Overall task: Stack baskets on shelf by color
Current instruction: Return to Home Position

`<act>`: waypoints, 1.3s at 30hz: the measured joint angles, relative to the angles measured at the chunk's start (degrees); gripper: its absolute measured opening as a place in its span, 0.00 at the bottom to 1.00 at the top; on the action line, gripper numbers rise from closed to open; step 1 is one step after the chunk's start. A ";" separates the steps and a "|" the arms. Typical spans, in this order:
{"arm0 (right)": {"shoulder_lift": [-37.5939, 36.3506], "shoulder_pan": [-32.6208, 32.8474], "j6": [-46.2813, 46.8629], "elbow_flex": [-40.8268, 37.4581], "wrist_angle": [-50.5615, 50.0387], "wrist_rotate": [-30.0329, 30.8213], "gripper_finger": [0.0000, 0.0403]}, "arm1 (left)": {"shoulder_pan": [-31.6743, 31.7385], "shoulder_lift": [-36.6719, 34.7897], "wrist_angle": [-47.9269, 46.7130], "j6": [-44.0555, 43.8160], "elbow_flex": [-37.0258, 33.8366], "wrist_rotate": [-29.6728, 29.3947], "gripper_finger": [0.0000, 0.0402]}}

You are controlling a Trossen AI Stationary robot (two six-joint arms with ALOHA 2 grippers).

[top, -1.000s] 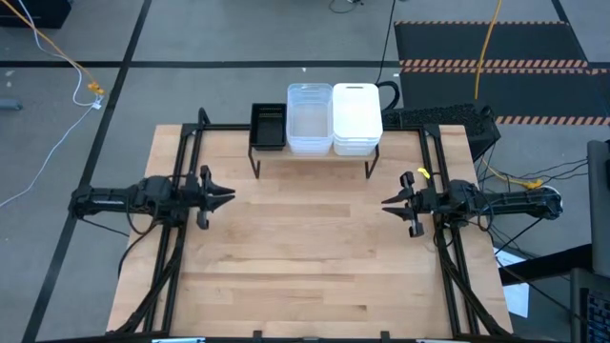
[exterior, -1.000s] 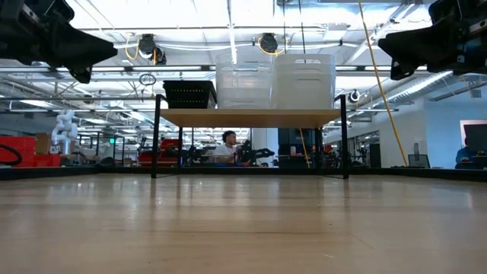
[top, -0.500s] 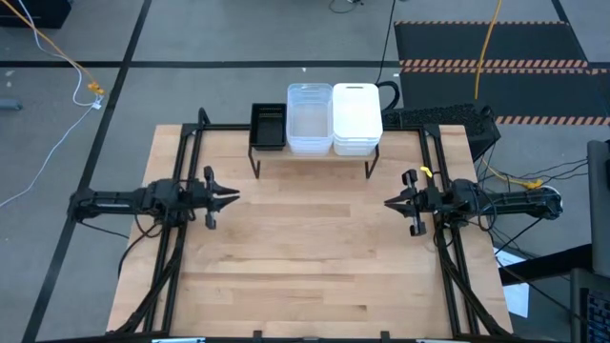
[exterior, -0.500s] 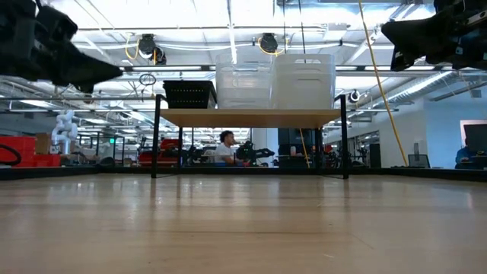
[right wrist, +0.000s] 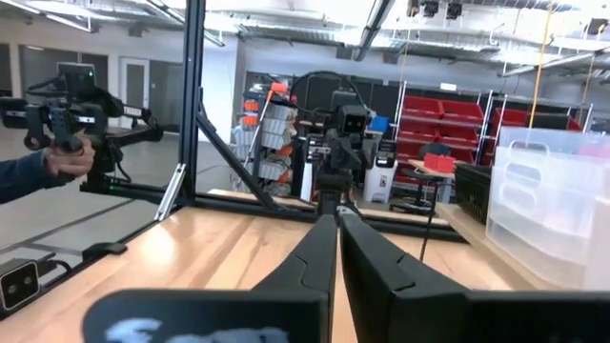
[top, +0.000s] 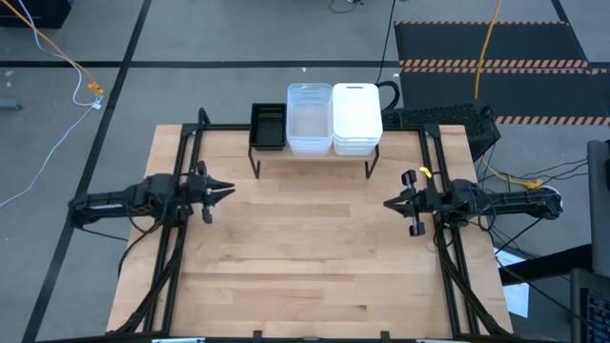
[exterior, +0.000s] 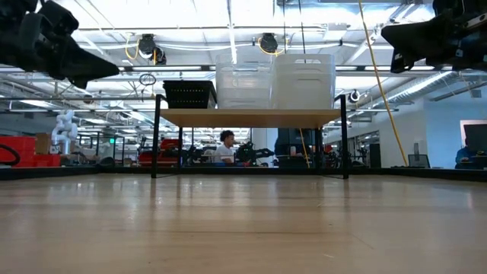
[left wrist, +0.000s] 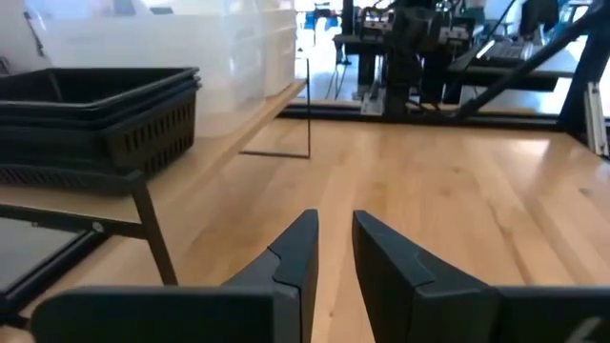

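A: Dark fingers (left wrist: 297, 257) on the left gripper (left wrist: 334, 225) have only a narrow slit between them and hold nothing.
B: And the right?
A: Right gripper (right wrist: 337, 221): fingers (right wrist: 319, 257) almost touching, also empty. Both hang above the table (top: 305, 257), the left one by the left edge and the right one by the right edge. Tips point at each other, well apart.
B: Baskets?
A: All on the shelf (exterior: 251, 117) at the far end of the table. Black baskets (top: 268, 126) at the left end, clear baskets (top: 310, 119) in the middle, white baskets (top: 357, 119) on the right. Clear and white stacks sit just beside each other, and the black stack is lower than both.
B: Count per stack?
A: Can't tell for clear or white. The left wrist view shows several nested black rims.
B: Anything off-table?
A: A person's hand (right wrist: 67, 157) with a dark sleeve, holding a device beyond the table in the right wrist view.
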 joint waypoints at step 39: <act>0.26 0.00 5.92 0.00 -0.54 -0.13 0.01 | 0.35 -2.82 15.24 0.45 -8.99 1.16 0.18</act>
